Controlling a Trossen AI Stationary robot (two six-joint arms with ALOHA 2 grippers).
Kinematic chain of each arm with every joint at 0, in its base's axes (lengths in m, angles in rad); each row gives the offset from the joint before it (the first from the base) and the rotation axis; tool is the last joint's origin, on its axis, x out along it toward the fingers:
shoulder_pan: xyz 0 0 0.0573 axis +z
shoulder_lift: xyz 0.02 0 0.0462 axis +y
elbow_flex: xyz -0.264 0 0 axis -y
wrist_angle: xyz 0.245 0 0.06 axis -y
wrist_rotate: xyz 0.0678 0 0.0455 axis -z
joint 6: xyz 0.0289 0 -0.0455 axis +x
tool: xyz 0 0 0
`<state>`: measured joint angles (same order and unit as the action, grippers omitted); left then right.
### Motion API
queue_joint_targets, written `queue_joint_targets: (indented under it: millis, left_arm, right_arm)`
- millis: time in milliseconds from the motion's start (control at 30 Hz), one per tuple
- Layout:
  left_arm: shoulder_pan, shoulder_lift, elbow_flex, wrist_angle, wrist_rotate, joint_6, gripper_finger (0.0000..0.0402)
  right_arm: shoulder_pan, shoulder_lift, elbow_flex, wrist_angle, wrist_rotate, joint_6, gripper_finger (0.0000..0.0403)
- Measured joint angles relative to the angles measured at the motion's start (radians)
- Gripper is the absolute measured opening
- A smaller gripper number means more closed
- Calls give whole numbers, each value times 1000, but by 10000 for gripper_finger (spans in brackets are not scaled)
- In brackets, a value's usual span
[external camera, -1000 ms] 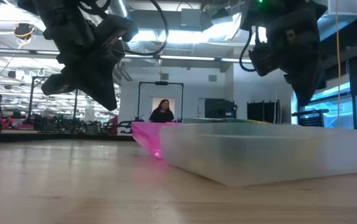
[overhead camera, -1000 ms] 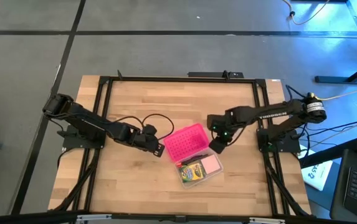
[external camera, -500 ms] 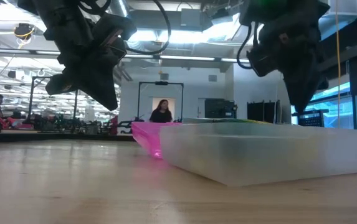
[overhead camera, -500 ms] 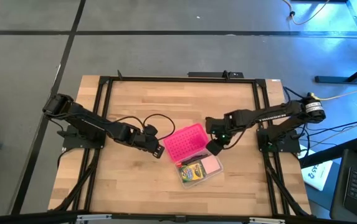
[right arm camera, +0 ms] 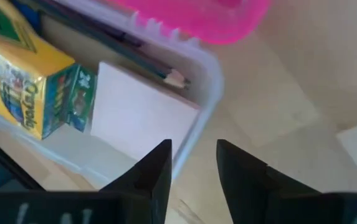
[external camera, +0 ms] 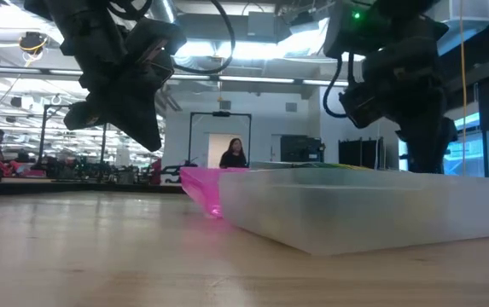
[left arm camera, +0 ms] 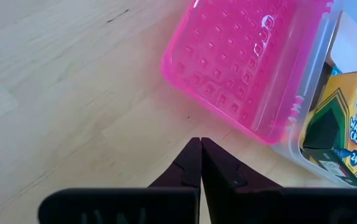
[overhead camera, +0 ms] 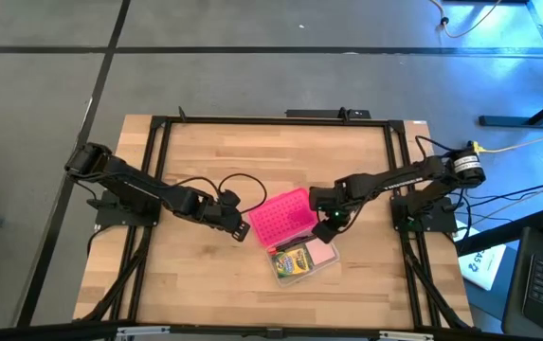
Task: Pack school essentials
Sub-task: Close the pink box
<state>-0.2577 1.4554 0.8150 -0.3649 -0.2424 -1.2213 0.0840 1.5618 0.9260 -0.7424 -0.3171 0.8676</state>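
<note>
Crayon box (overhead camera: 293,262) & pink sticky-note pad (overhead camera: 320,251) are lying in clear case (overhead camera: 327,267) near table (overhead camera: 195,275) front edge. R gripper (overhead camera: 329,224) is hovering at case's corner, fingers apart, empty. L gripper (overhead camera: 243,230) is hanging just beside pink lid (overhead camera: 281,217), fingers together. Person (external camera: 234,153) is standing far behind.

The crayon box (right arm camera: 32,84) is cut off by the right wrist picture's edge just ahead of the right gripper (right arm camera: 192,163). A pencil (right arm camera: 166,76) shows; its shaft lies in the case beside the pink lid (right arm camera: 197,17). Scissors, eraser and pen cannot be made out.
</note>
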Motion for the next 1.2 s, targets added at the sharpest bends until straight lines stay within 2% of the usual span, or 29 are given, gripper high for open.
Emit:
queue_joint_targets:
  millis: [367, 833, 1033, 1200]
  left_arm:
    - [0, 0, 0, 1, 0, 2, 0]
    - [0, 0, 0, 0, 0, 3, 0]
    - [0, 0, 0, 0, 4, 3, 0]
    - [0, 1, 0, 0, 24, -41, 0]
  right_arm:
    - [6, 33, 0, 32, -9, -6, 129]
    - [42, 137, -1, 104, -44, -45, 129]
    - [42, 141, -1, 109, 23, -53, 129]
    - [44, 165, 2, 116, 20, -52, 129]
